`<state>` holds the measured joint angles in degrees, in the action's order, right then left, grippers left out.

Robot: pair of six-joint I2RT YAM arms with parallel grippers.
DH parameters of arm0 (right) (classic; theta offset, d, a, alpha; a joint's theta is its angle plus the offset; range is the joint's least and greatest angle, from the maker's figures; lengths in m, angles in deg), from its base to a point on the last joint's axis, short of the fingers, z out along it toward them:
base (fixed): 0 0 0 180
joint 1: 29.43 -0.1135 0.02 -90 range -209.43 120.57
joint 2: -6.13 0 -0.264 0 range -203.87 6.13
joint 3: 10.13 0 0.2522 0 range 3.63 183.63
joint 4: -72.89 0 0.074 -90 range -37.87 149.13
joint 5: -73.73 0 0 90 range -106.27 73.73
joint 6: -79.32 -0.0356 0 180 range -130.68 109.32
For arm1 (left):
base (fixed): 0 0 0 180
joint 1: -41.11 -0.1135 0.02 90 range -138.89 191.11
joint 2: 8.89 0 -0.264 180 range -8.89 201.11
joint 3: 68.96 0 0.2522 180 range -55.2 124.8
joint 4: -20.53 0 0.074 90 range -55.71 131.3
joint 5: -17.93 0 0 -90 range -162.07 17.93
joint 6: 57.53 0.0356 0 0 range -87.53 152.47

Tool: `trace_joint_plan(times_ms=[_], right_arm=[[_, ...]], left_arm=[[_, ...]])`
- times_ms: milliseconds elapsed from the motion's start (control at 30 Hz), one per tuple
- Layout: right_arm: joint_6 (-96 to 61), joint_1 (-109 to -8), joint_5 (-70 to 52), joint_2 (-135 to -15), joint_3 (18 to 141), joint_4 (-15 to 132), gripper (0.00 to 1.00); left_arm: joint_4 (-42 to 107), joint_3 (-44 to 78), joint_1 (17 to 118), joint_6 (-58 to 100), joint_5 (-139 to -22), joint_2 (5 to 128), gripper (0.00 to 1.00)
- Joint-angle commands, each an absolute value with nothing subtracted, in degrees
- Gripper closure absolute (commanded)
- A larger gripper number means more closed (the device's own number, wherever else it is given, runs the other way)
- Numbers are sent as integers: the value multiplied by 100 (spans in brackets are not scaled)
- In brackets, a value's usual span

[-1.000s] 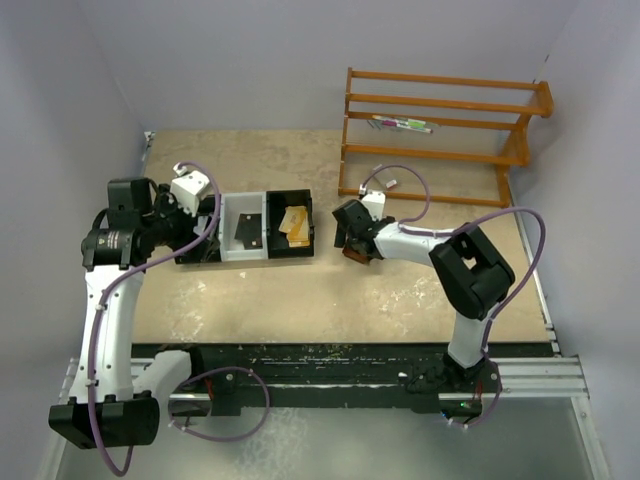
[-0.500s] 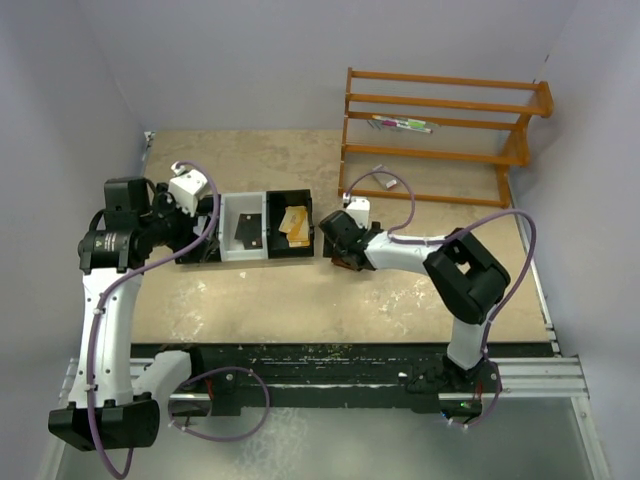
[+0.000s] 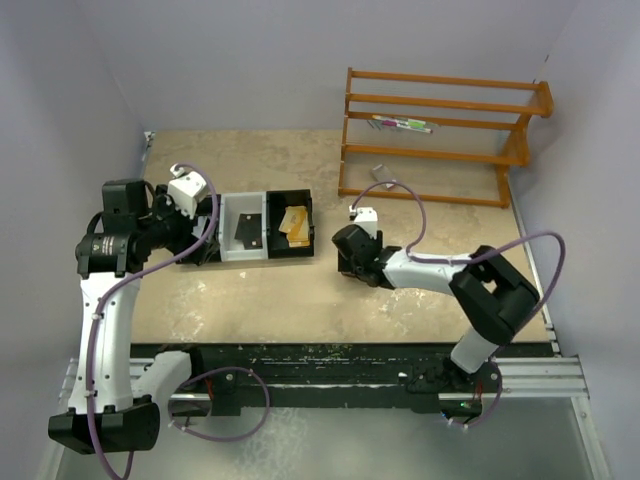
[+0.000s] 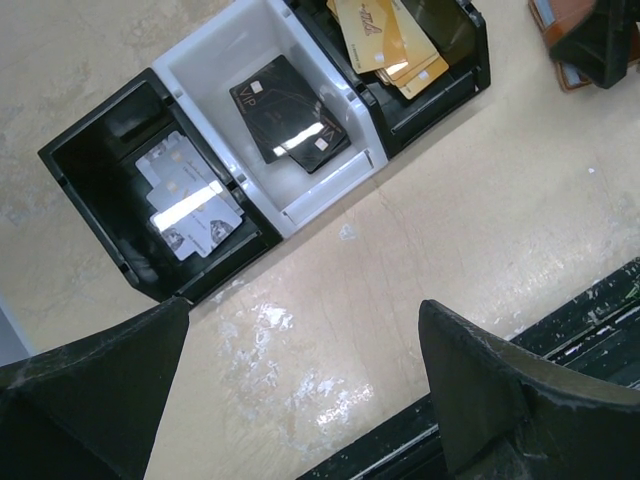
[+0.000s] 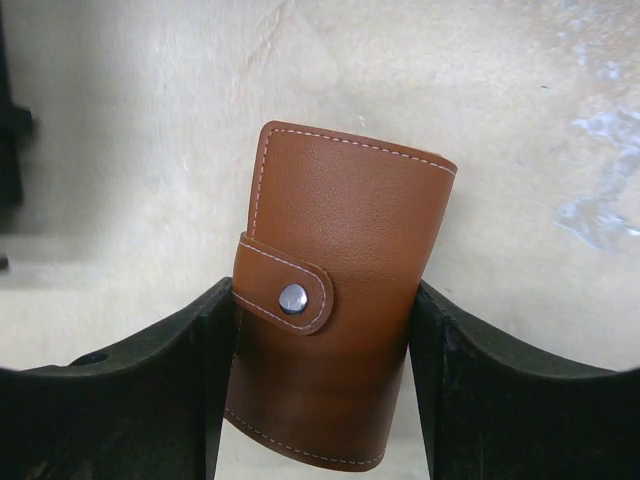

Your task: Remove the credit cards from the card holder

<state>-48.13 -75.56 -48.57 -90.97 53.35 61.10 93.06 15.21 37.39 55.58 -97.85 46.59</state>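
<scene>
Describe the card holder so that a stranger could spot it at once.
Right of the black-and-white tray, in front of the wooden rack, the card holder sits between the fingers of the right gripper. It alone is brown stitched leather, shut by a snap tab.

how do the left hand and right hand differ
The left hand is wide open and empty; the right hand has its fingers against both sides of the card holder. The left hand is by the left end of the tray; the right hand is past its right end. Both have dark fingers.

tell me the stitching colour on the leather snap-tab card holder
White, against the brown leather card holder; clearest in the right wrist view.
</scene>
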Motion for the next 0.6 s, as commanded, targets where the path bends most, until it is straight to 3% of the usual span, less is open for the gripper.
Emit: trace_joint_plan(times_ms=[0, 267, 567], right_arm=[[-4017, -7565, -4610, -8136, 5044, 6154, 43], [-2997, -7726, -2964, -6226, 4930, 7003, 37], [-2638, -8713, -2537, -6769, 6632, 7168, 34]], left_arm=[[9274, 1837, 3716, 5429, -10151, 4623, 1], [9166, 2131, 3716, 4807, -10687, 4807, 1], [9276, 2913, 3716, 3464, -11605, 5096, 1]])
